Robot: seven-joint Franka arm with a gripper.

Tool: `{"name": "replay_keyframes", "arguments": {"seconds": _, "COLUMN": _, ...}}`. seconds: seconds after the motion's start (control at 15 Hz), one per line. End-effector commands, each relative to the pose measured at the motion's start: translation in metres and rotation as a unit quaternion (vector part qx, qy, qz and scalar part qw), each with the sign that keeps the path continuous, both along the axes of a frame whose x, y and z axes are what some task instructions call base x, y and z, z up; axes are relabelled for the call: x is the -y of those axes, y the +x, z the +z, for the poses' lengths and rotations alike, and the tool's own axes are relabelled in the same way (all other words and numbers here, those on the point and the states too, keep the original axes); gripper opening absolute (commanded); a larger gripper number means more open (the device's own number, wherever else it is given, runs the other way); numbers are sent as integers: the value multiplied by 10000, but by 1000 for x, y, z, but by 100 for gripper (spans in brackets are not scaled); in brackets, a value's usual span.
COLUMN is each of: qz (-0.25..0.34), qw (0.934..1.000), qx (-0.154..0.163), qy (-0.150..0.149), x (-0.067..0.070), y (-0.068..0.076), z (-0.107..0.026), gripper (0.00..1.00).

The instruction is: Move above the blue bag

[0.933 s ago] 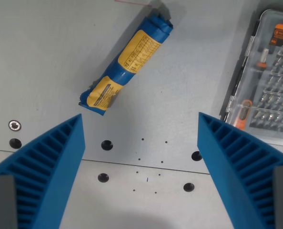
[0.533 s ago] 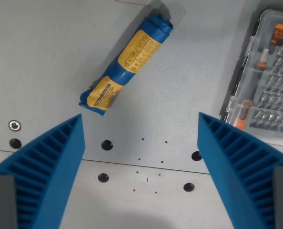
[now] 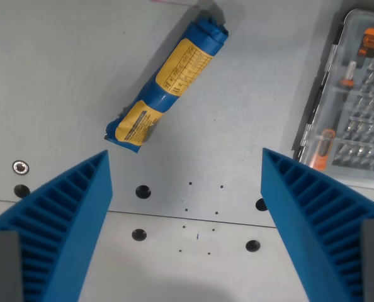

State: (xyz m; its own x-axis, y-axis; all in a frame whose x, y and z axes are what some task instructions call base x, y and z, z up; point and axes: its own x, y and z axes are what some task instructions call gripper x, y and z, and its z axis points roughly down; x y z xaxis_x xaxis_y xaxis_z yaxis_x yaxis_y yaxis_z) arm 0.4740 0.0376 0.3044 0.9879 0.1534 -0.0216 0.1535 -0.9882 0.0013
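While the gripper [image 3: 186,165] hung with its blue fingers [image 3: 67,207] spread wide and empty, the blue bag [image 3: 168,83] lay tilted on the grey table [image 3: 61,75], just beyond the left finger, apart from it.

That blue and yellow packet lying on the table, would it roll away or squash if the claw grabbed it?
The blue bag looks rolled into a soft tube with crumpled ends, so it would probably give under a squeeze rather than stay stiff. Its rounded shape might roll sideways if nudged. The glossy wrapper may be a bit slippery. The gripper is open and not touching it.
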Motion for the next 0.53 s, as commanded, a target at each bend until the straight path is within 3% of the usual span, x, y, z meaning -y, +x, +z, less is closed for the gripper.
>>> {"name": "replay_keyframes", "arguments": {"seconds": 0.07, "qz": -540, "qw": 9983, "qx": 196, "qy": 5, "x": -1, "y": 0, "z": -7, "gripper": 100}}
{"name": "replay_keyframes", "arguments": {"seconds": 0.53, "qz": -1278, "qw": 9911, "qx": 365, "qy": 28, "x": -4, "y": -1, "z": -29, "gripper": 100}}
